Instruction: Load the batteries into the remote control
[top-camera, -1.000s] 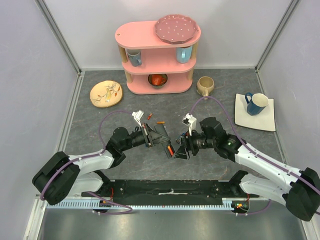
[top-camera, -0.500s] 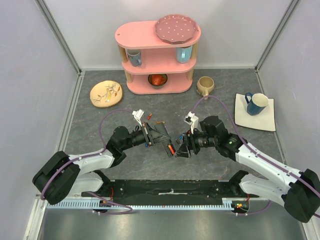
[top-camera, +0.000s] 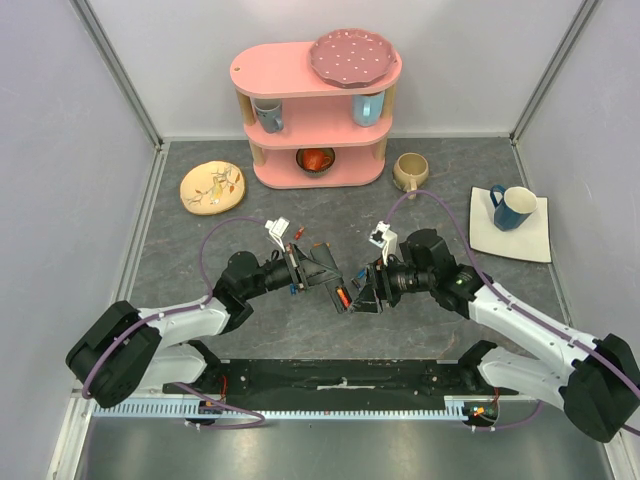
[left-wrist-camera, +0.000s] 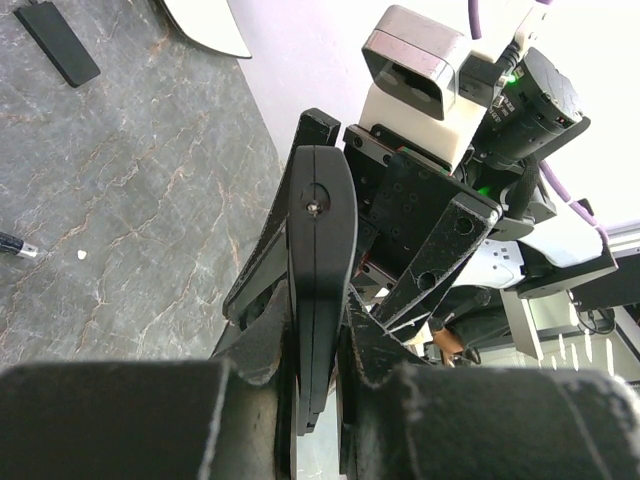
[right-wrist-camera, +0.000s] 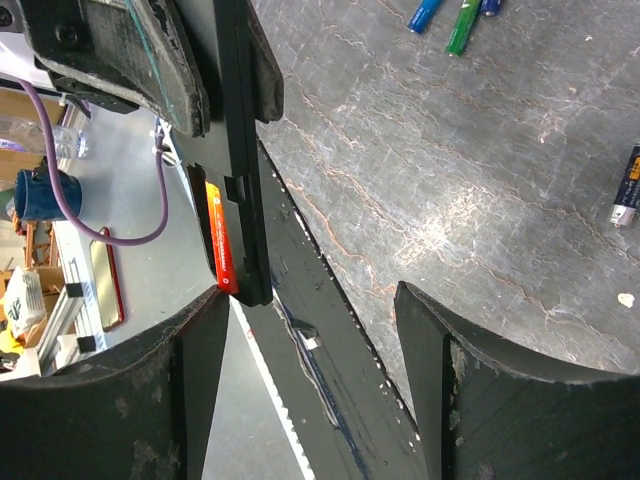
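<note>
Counting first, Ines: batteries?
Ines: One orange battery (right-wrist-camera: 219, 240) seated in the remote control (right-wrist-camera: 238, 150), in its recess near the end. Loose on the grey table (right-wrist-camera: 480, 180), right wrist view: four. One blue battery (right-wrist-camera: 424, 14), one green battery (right-wrist-camera: 462, 28), a third battery (right-wrist-camera: 490, 6), bluish and cut by the frame, and one dark battery (right-wrist-camera: 627, 186) with a yellow band at the right edge. Top view shows a red battery (top-camera: 298, 232) and a loose orange battery (top-camera: 320, 245) lying beyond the arms.
Tom: Remote, where?
Ines: One remote, off the table, between the two arms. Left gripper (top-camera: 322, 272) clenched on it, seen edge-on in the left wrist view. Right gripper (right-wrist-camera: 312, 300) spread wide, nothing clamped between the fingers. Remote's end sits just beside one fingertip; contact not clear.
Tom: Containers?
Ines: One pink shelf (top-camera: 280, 70), three tiers. Top: one pink dotted plate (top-camera: 352, 56). Middle: two cups (top-camera: 267, 112), one at each end. Bottom: one dark bowl with something red in it. Contents of cups and bowl can't be made out. On the table: one beige mug (top-camera: 410, 172), one patterned plate (top-camera: 212, 187), one blue mug (top-camera: 513, 207) standing on one white square plate (top-camera: 530, 240). Also one flat black strip (left-wrist-camera: 58, 42) lying on the table, left wrist view
</note>
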